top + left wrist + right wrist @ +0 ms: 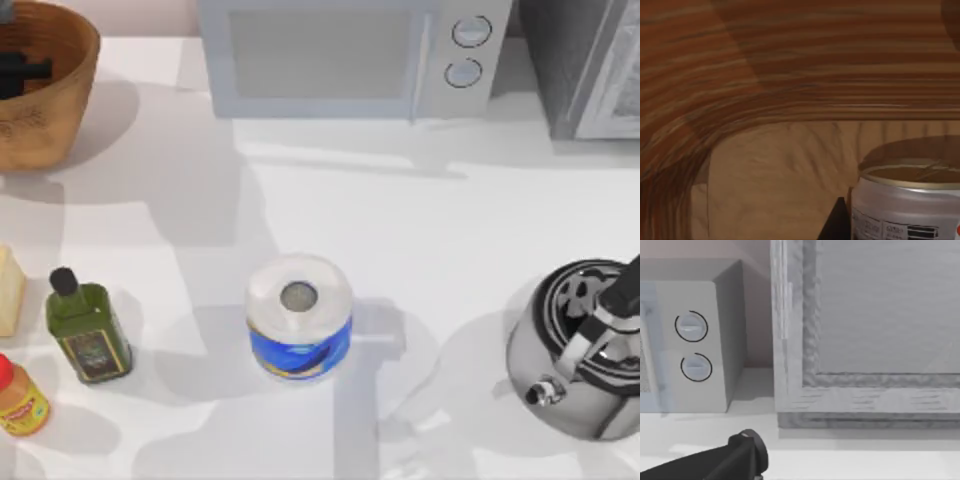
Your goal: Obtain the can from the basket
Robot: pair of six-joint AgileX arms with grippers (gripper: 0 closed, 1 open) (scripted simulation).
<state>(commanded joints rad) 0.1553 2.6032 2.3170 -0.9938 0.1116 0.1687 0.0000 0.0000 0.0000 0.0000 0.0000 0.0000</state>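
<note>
A white table (400, 220) carries a microwave (350, 55) along its far edge and the wicker basket (60, 100) at its far left corner. My left gripper (20, 72) is down inside the basket; I cannot tell how its fingers stand. The left wrist view shows the can (907, 205) upright on the basket floor beside the ribbed wall. A blue-wrapped paper roll (299, 315) stands mid-table, an olive oil bottle (87, 328) and an orange bottle (20, 398) sit at the left, a kettle (575, 350) at the right.
</note>
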